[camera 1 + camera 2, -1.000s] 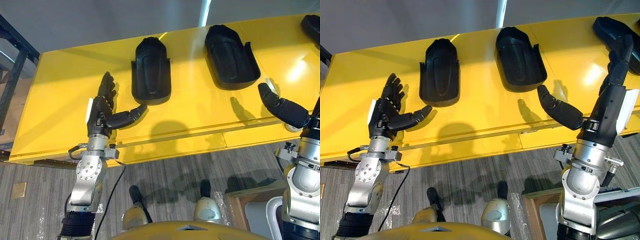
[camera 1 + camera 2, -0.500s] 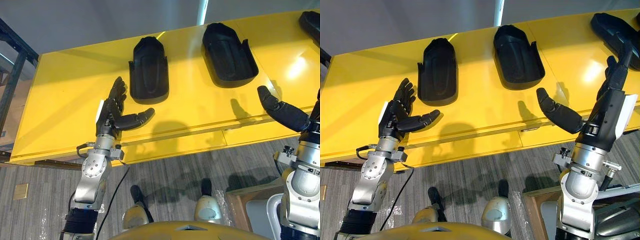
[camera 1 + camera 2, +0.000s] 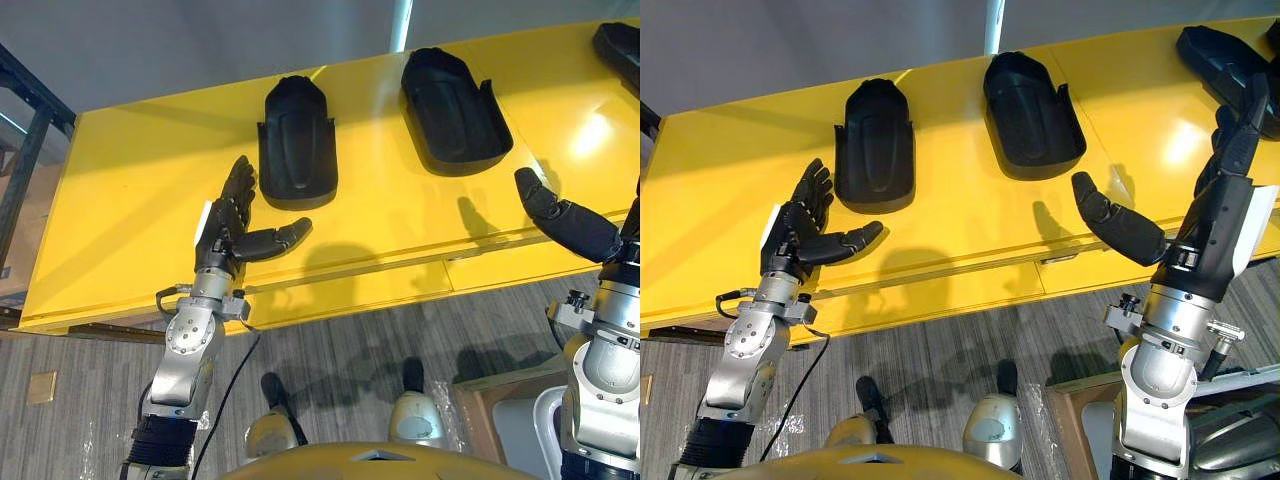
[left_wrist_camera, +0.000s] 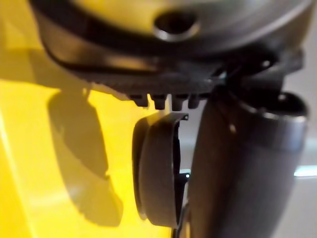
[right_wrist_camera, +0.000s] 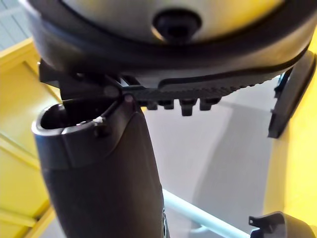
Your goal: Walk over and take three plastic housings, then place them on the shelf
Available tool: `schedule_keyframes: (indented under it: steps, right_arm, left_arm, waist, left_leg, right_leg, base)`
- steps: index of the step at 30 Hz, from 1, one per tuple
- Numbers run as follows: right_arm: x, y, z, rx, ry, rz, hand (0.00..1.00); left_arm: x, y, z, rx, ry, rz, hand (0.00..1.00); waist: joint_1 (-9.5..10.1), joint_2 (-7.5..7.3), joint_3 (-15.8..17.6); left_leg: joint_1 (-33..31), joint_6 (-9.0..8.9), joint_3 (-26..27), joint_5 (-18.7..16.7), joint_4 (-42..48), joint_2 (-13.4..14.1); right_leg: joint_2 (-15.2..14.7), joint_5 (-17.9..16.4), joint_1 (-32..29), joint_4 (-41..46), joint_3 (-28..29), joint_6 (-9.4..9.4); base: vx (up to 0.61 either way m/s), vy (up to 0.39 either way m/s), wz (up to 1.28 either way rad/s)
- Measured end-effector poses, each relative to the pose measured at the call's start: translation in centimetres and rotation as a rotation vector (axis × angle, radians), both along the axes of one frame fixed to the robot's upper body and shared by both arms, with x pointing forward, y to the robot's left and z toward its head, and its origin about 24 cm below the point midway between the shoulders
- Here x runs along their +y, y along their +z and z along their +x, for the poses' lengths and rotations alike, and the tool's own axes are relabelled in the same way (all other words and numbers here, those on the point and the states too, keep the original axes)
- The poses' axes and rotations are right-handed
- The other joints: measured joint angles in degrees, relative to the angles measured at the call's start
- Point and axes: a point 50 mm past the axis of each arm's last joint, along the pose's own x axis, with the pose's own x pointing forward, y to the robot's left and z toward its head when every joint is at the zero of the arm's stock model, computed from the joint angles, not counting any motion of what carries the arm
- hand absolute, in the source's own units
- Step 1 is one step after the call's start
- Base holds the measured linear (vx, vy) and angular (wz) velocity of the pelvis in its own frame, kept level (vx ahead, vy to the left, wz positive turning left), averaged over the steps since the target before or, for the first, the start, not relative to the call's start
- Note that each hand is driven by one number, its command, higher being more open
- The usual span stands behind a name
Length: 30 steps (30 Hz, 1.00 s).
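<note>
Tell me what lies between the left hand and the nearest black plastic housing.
Only a narrow strip of bare yellow table lies between the left hand and the black plastic housing, seen in the left eye view.

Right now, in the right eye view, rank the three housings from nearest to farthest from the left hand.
1. Left housing: just past the left hand, beside its fingers.
2. Middle housing: further along to the right, mid-view.
3. Right housing: far to the right, at the view's edge.
</note>
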Motion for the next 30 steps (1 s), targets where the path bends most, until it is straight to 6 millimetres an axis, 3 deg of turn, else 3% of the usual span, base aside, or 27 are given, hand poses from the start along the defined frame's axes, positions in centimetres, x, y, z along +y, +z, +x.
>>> schedule_keyframes:
  steps: [30]
  right_arm:
    - [0.05, 0.03, 0.02, 0.011, 0.025, 0.014, 1.00]
  left_arm:
    - [-0.11, -0.42, 0.02, 0.032, -0.049, -0.016, 1.00]
  waist:
    - [-0.13, -0.01, -0.5]
  left_leg:
    - [1.1, -0.06, 0.6, -0.2, 0.0, 0.0]
  right_leg:
    - [0.0, 0.4, 1.2, -1.0, 0.2, 0.48]
  base:
    - [0.00, 0.000, -0.01]
